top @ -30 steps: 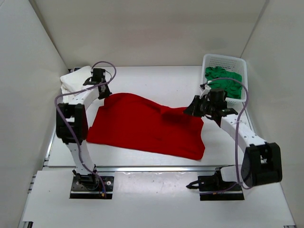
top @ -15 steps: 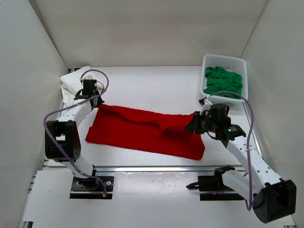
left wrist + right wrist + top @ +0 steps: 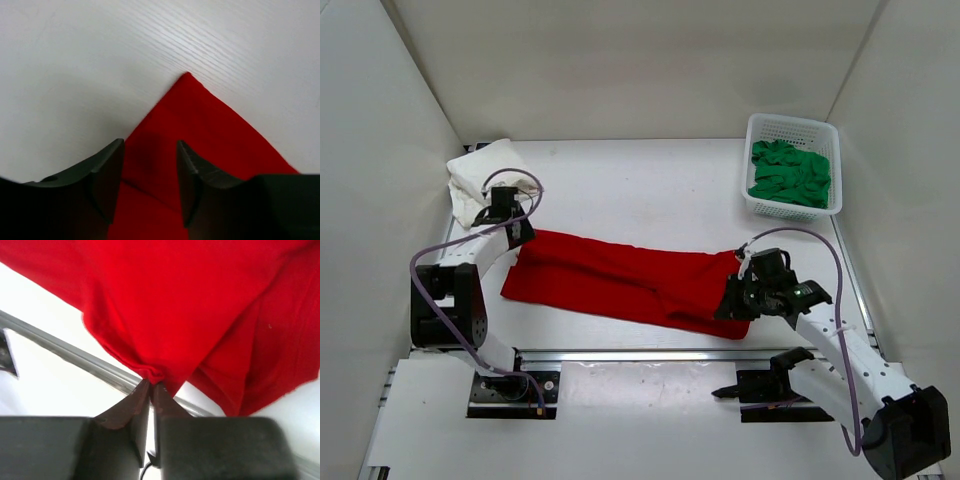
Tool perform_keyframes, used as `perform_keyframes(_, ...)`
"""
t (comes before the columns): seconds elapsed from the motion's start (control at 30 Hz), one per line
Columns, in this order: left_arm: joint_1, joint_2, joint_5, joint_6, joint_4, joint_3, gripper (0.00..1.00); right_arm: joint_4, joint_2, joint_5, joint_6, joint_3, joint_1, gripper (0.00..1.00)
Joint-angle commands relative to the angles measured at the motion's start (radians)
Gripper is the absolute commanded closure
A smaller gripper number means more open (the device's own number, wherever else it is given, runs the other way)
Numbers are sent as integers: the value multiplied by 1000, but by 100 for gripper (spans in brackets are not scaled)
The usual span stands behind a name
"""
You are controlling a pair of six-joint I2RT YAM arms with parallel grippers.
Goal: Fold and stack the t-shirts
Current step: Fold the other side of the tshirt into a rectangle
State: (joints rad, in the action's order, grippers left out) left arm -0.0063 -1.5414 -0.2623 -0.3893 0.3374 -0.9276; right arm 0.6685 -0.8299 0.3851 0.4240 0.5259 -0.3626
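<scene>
The right arm reaches low and forward from its base, wrist bent toward the near right end of the bright red cloth t-shirt (image 3: 620,275), where the right gripper (image 3: 735,300) sits. Its wrist view shows what the overhead view cannot: the fingers are pressed together on a small bunch of the shirt's hem, with the grey metal rail (image 3: 50,342) just behind the pinch.

The shirt lies as a long slanting band on the white table (image 3: 650,180). The left arm is folded at the elbow, and the left gripper (image 3: 517,232) is at the shirt's far left corner. Its wrist view shows the fingers apart over flat red cloth, gripping nothing.

Just beyond that corner lies the off-white folded cloth t-shirt (image 3: 485,175). Far right of the red shirt, well apart, the white perforated plastic basket (image 3: 790,125) holds the crumpled green cloth t-shirt (image 3: 790,172). Bare tabletop stretches beyond the red shirt's far edge.
</scene>
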Motion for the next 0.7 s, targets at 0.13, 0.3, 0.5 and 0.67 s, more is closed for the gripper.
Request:
perform_keyframes(0.13, 59, 168, 37, -121, -60, 55, 47, 40, 31, -43, -23, 66, 46, 70)
perform_keyframes(0.3, -23, 227, 138, -147, -146, 98, 52, -111, -6, -8, -62, 53, 209, 91)
perform_keyframes(0.5, -234, 126, 173, -226, -210, 119, 55, -452, -175, -139, 4, 20, 304, 72)
perform_keyframes(0.67, -271, 67, 219, -261, -251, 148, 58, -615, -317, -192, 73, 14, 318, 63)
